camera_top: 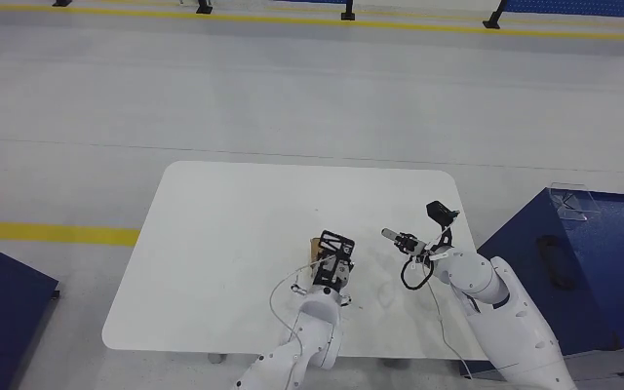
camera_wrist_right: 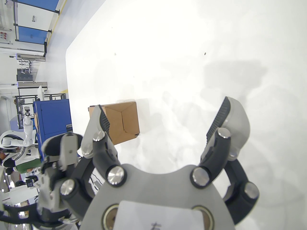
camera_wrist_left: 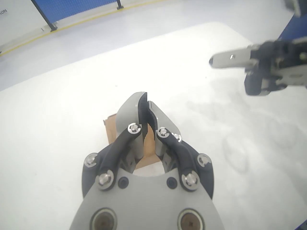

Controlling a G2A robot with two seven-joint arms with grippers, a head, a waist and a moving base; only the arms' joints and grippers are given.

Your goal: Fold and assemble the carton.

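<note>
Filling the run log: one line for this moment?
left gripper: shut, at box | right gripper: open, apart from box | box: brown, one side open, on table

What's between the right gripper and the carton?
Bare table, the right wrist view shows, between right gripper and carton; the shut left gripper hangs over the carton in the left wrist view.
</note>
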